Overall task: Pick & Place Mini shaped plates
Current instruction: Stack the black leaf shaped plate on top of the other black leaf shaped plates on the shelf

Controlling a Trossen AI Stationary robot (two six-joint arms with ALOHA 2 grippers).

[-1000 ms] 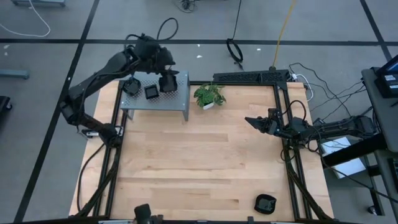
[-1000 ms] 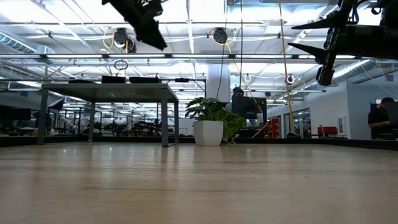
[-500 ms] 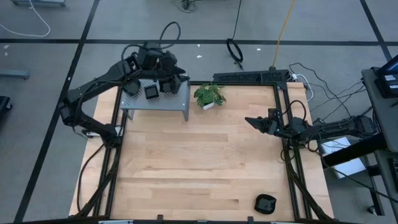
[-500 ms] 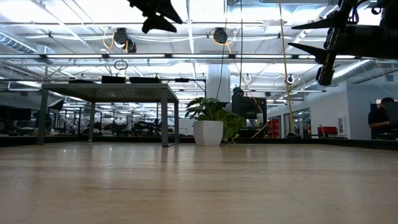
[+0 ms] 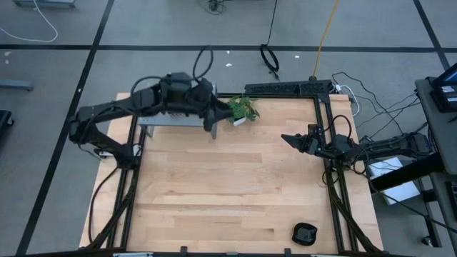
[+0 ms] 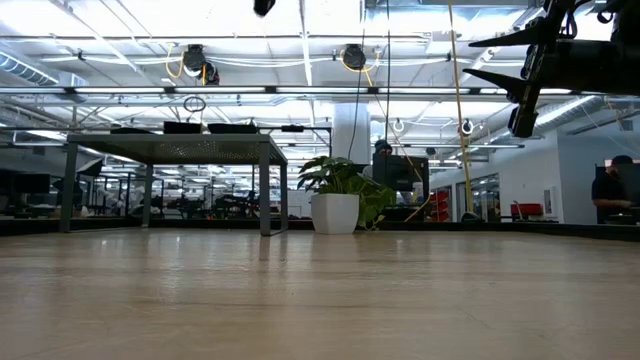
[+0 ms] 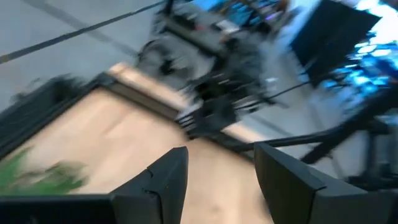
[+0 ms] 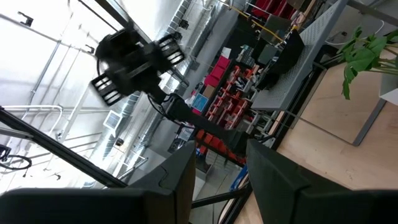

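**Left arm over the shelf, one plate at the near corner**

The wooden worktop [image 5: 228, 185] fills the middle of the frame, mostly bare. At its far left stands a grey perforated metal shelf [image 5: 175, 123], largely covered by the left arm reaching across it toward the small potted plant [image 5: 241, 110]. The left gripper [image 5: 223, 112] is in the air, well above the plant's height, its fingers [image 7: 163, 180] spread with nothing between them. The right gripper [image 5: 291, 140] hovers near the worktop's right edge, its fingers [image 8: 273, 168] parted and empty. One mini shaped plate [image 5: 304, 233], black and glossy, lies alone near the worktop's front right corner, well apart from both grippers.
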